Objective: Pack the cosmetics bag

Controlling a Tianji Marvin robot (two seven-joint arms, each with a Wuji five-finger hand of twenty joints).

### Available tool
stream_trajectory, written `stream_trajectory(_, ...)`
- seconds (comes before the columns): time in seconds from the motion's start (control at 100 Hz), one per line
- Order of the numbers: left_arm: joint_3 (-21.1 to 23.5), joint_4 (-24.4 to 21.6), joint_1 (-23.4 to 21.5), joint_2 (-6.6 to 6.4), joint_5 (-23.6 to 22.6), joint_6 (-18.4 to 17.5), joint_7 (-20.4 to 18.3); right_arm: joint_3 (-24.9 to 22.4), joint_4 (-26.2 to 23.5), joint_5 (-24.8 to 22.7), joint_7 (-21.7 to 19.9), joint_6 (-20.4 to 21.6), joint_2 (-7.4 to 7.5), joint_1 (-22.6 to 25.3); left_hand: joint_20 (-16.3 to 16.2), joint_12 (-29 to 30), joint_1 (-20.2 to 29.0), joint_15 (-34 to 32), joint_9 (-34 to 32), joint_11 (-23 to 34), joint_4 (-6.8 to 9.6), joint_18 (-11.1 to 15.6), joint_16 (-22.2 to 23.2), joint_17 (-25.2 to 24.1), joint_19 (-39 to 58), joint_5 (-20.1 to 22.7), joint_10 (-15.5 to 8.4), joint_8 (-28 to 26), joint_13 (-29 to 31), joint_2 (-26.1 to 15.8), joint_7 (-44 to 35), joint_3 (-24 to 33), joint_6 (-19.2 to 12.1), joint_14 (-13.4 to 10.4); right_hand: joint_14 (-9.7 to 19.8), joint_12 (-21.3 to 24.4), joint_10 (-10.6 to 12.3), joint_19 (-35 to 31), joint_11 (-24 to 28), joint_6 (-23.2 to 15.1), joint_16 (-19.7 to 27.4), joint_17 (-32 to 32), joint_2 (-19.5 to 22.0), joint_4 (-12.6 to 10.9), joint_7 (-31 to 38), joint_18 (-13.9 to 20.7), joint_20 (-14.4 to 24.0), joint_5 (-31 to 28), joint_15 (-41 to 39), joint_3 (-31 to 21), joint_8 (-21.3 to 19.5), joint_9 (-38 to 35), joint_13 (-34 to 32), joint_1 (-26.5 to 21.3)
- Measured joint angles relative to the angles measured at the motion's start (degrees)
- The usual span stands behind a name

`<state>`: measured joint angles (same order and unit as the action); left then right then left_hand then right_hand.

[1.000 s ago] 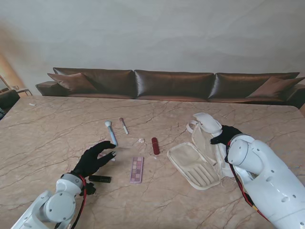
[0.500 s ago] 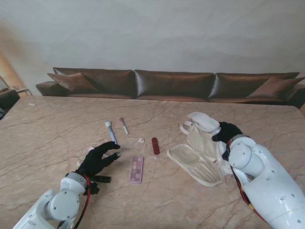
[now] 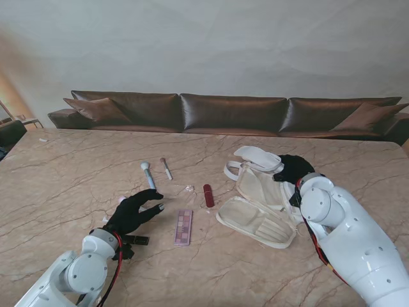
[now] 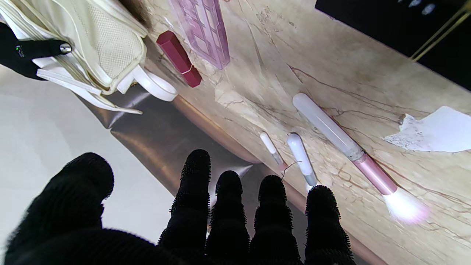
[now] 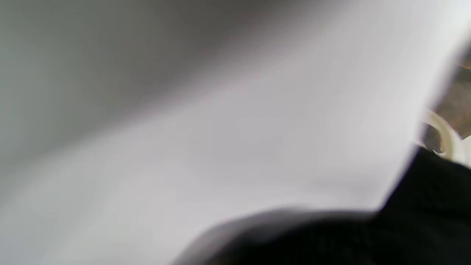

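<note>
Spanning the whole stand view, the marble table [image 3: 57,173] carried everything, with a brown sofa [image 3: 230,114] along its far edge. The cream cosmetics bag [image 3: 259,211] lay unzipped and spread open right of centre, one padded half flat on the table nearer to me, the other tipped up behind it, a loop handle [image 3: 231,169] at its far left end. The right hand [image 3: 293,167], in a black glove, sat at the bag's far right edge with fingers closed on the raised cream fabric; its wrist view was a pale blur of cloth close against the lens. The left hand [image 3: 133,213], also black-gloved, hovered over the table left of centre, fingers spread and holding nothing, thumb apart in its wrist view [image 4: 206,221]. A pink eyeshadow palette [image 3: 183,228] lay just right of that hand. A large pale-handled brush [image 3: 149,178] lay beyond the fingertips, and a small brush [image 3: 166,168] just right of it. A dark red lipstick [image 3: 208,196] lay between palette and bag. A black tube [image 3: 135,240] lay by the left wrist.
</note>
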<state>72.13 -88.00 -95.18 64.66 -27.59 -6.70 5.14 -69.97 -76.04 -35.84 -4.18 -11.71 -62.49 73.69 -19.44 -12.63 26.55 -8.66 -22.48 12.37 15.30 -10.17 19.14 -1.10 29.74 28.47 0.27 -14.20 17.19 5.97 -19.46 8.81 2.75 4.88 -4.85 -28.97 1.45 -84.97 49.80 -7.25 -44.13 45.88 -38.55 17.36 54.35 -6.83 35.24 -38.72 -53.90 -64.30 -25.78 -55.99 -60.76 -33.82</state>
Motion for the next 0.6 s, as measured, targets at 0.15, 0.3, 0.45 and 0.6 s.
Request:
stream_trajectory(0.15, -0.9, -1.2, 0.0, -0.15, -4.0, 5.4, 1.0, 1.2, 1.2, 0.3, 0.6, 0.7, -0.30, -2.0, -2.7, -0.6, 0.7, -1.4, -0.1, 0.1, 0.00, -1.0, 2.1, 0.1, 3.1, 0.0, 0.1, 0.0, 1.0, 0.1, 0.0, 0.0, 1.1, 2.2, 0.0, 0.0, 0.0, 0.0, 0.0, -0.5, 0.0, 0.0, -0.3, 0.1, 0.0, 0.0, -0.1, 0.0, 0.5, 0.0, 0.1, 0.0, 0.0, 0.0)
stream_trajectory(0.3, -1.3, -1.6, 0.0, -0.24, -5.0, 6.4, 1.1, 1.9, 2.3, 1.2, 0.5, 2.2, -0.48, -3.6, -5.4, -2.3, 0.7, -3.2, -1.2, 1.3, 0.00, -1.5, 4.9, 0.1, 5.4, 0.0, 0.2, 0.0, 1.7, 0.7, 0.0, 0.0, 1.4, 3.3, 0.0, 0.0, 0.0, 0.0, 0.0, -1.8, 0.0, 0.0, -1.1, 0.1, 0.1, 0.0, -0.7, 0.0, 1.1, -0.2, 0.7, 0.0, 0.0, 0.0)
stream_trajectory(0.45, -1.9, -1.9, 0.0, -0.23, -4.5, 7.4, 2.0, 2.6, 2.9, 3.2, 0.1, 2.7, -0.54, -4.5, -10.0, -4.3, 1.4, -5.4, -1.8, 2.0, 0.00, -1.9, 8.3, 0.4, 9.7, 0.0, 0.7, 0.0, 2.8, 1.3, 0.0, -0.1, 1.4, 4.2, 0.0, 0.0, 0.0, 0.0, 0.0, -2.2, 0.0, 0.0, -1.4, 0.1, 0.5, 0.0, -0.7, 0.0, 1.2, -0.2, 1.2, 0.0, 0.0, -0.1)
stream_trajectory(0.6, -3.3, -2.5, -0.1, -0.17, -6.4, 10.9, 3.7, 3.5, 3.2, 5.5, 0.8, 2.6, -0.87, -4.6, -18.6, -10.0, 2.1, -13.0, -5.5, 6.1, 0.00, -2.1, 17.6, 2.1, 19.7, 0.3, 0.8, -0.2, 5.8, 3.0, -1.3, -0.1, 1.4, 6.4, 0.0, 0.0, 0.0, 0.0, 0.0, -2.2, 0.0, 0.0, -1.4, 0.2, 0.7, 0.0, -0.7, 0.0, 1.2, -0.2, 1.5, 0.0, 0.0, -0.1)
